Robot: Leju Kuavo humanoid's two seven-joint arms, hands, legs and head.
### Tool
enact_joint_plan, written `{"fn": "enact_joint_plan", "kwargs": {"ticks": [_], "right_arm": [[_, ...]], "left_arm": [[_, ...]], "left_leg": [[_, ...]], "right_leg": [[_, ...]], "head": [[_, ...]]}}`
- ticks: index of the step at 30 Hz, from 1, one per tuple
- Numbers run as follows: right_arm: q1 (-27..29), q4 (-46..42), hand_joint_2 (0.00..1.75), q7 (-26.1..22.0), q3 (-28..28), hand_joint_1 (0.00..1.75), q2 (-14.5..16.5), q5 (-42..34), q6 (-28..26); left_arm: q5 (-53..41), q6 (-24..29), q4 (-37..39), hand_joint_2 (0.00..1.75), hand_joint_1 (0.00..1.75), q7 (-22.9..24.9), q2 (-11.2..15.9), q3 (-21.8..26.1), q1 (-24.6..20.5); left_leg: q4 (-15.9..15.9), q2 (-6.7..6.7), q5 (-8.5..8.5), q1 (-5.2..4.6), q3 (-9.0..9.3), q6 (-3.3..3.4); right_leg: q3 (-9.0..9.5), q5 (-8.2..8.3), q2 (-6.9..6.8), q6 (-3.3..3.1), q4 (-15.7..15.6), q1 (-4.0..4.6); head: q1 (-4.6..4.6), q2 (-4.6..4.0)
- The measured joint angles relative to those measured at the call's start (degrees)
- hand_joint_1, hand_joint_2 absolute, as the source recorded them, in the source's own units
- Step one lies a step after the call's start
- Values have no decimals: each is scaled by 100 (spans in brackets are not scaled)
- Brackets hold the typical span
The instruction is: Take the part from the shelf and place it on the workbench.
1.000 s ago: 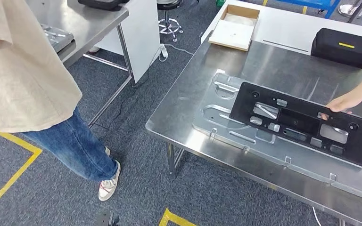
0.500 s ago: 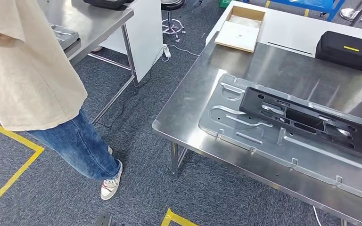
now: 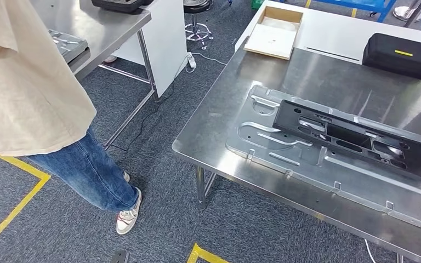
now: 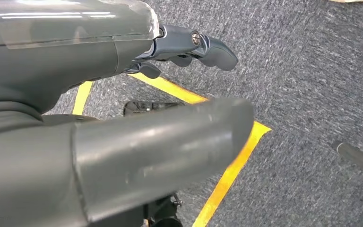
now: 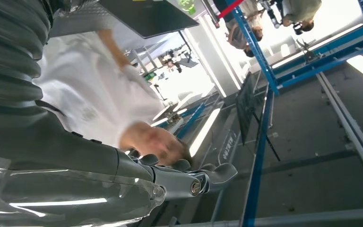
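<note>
Person in a beige shirt (image 3: 27,82) stood at far left on grey carpet. Left robot hand (image 4: 123,127) hung over the floor, fingers apart, empty. Black slotted part (image 3: 356,139) lay flat on a metal plate (image 3: 285,150) atop the table (image 3: 219,104). Right robot hand (image 5: 123,179) empty, fingers loosely spread.

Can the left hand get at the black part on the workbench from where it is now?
Probably not without a big move. The left hand hangs low over the carpet, holding nothing, while the black part lies up on the metal plate on the workbench. Nothing covers the part, so from above it is free.
</note>
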Motion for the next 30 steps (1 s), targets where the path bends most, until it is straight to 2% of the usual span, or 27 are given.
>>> {"fn": "enact_joint_plan", "kwargs": {"ticks": [3, 4, 5, 6, 8, 9, 10, 11, 12, 14, 15, 16, 18, 19, 20, 21, 23, 24, 25, 26, 27, 28, 29, 30], "right_arm": [[-6, -17, 175, -7, -3, 0, 15, -1, -1], [-12, -19, 175, -7, -5, 0, 18, -2, -1], [-28, -19, 175, -7, -8, 0, 18, -3, 0], [-48, -19, 175, -7, -10, 0, 18, -4, 1], [-81, -19, 175, -7, -12, 0, 18, -5, 4], [-86, -19, 175, -7, -12, 0, 18, -5, 6], [-92, -19, 175, -7, -13, 0, 18, -5, 7], [-103, -19, 175, -7, -13, 0, 18, -5, 8], [-122, -20, 175, -7, -14, 0, 17, -5, 8], [-162, -29, 175, -7, -18, 0, 8, -5, 8], [-175, -37, 175, -7, -26, 0, 3, -5, 8], [-192, -46, 175, -7, -38, 0, -3, -4, 8], [-212, -57, 175, -4, -59, 0, -7, -4, 10], [-225, -58, 175, -1, -64, 0, -7, -1, 15], [-229, -59, 175, 4, -64, 0, -3, 4, 20], [-232, -59, 175, 10, -64, 0, 0, 13, 26], [-235, -59, 175, 25, -63, 0, 4, 26, 31], [-234, -59, 175, 31, -63, 0, 5, 30, 32], [-233, -58, 175, 33, -64, 0, 7, 31, 32], [-233, -58, 175, 34, -64, 0, 8, 31, 32], [-232, -58, 175, 35, -64, 0, 9, 32, 32], [-232, -59, 175, 36, -64, 0, 9, 36, 32], [-231, -61, 175, 37, -65, 0, 9, 39, 31], [-231, -63, 175, 39, -66, 0, 9, 44, 31]], "left_arm": [[19, -20, 0, 0, 0, 32, 1, 7, -11], [23, -28, 0, 0, 0, 42, 1, 9, -15], [26, -38, 0, 0, 0, 50, 1, 11, -20], [26, -47, 0, 0, 0, 56, 1, 12, -27], [27, -59, 0, 0, 0, 66, 1, 13, -35], [26, -63, 0, 0, 0, 72, 1, 13, -36], [26, -67, 0, 0, 0, 78, 1, 14, -35], [25, -69, 0, 0, 0, 82, 1, 14, -34], [24, -72, 0, 0, 0, 85, 1, 15, -34], [20, -83, 0, 0, 0, 86, -6, 15, -38], [17, -90, 0, 0, 0, 86, -10, 15, -40], [14, -96, 0, 0, 0, 86, -14, 15, -42], [9, -106, 0, 0, 0, 86, -15, 15, -42], [8, -110, 0, 0, 0, 85, -15, 16, -43], [7, -113, 0, 0, 0, 83, -15, 16, -42], [7, -117, 0, 0, 0, 81, -15, 16, -42], [7, -125, 0, 0, 0, 77, -16, 16, -44], [7, -128, 0, 0, 0, 75, -16, 17, -44], [7, -128, 0, 0, 0, 74, -15, 17, -44], [7, -129, 0, 0, 0, 73, -15, 17, -45], [6, -129, 0, 0, 0, 72, -15, 17, -47], [4, -130, 0, 0, 0, 70, -14, 17, -52], [3, -131, 0, 0, 0, 69, -14, 17, -60], [2, -131, 0, 0, 0, 67, -15, 17, -68]], "left_leg": [[-92, 7, 81, -9, -3, 90], [-124, 14, 127, -3, -19, 133], [-158, 25, 176, 6, -46, 177], [-180, 36, 223, 10, -84, 209], [-178, 46, 292, -11, -193, 241], [-169, 48, 328, -23, -252, 244], [-156, 49, 362, -33, -311, 244], [-138, 49, 394, -41, -367, 239], [-117, 49, 422, -46, -417, 233], [-81, 48, 478, -53, -482, 198], [-73, 48, 508, -56, -494, 170], [-73, 48, 544, -54, -501, 137], [-88, 42, 613, -54, -521, 69], [-59, 33, 572, -54, -560, 34], [47, 24, 429, -52, -618, -1], [278, 16, 181, -42, -703, -37], [1011, 12, -397, 3, -888, -102], [1361, 14, -552, 25, -937, -128], [1563, 15, -568, 41, -915, -147], [1559, 17, -471, 54, -795, -157], [1340, 17, -326, 62, -568, -155], [950, 17, -231, 66, -256, -141], [493, 15, -218, 59, 69, -119], [142, 12, -243, 49, 307, -89]], "right_leg": [[-19, 37, 1, 113, -13, -11], [-40, -30, -2, 141, 32, -20], [-96, -181, -3, 161, 173, -24], [-191, -407, -6, 174, 428, -27], [-433, -878, -8, 197, 1139, -21], [-495, -994, -8, 204, 1400, -20], [-455, -994, -8, 202, 1468, -18], [-301, -894, -8, 192, 1314, -14], [-45, -735, -8, 172, 963, -7], [453, -543, -12, 118, 180, 30], [583, -503, -13, 91, -46, 52], [617, -497, -14, 66, -137, 75], [564, -399, -18, 3, -155, 73], [522, -340, -24, -36, -179, 55], [466, -268, -31, -80, -204, 33], [395, -195, -39, -110, -222, 11], [229, -76, -45, -134, -206, 15], [143, -22, -45, -126, -188, 16], [58, 28, -45, -116, -166, 16], [-25, 73, -45, -102, -140, 15], [-104, 116, -45, -83, -112, 14], [-169, 155, -46, -62, -79, 11], [-224, 191, -45, -34, -47, 14], [-253, 228, -46, -2, -29, 16]], "head": [[0, 0], [1, 0], [2, 0], [3, 0], [2, 0], [2, 0], [1, 0], [2, 0], [2, 0], [0, 0], [3, 0], [3, 0], [9, 0], [7, 0], [6, 0], [3, 0], [0, 0], [-1, 0], [-1, 0], [-1, 0], [-2, 0], [-2, 0], [-2, 0], [-1, 0]]}}
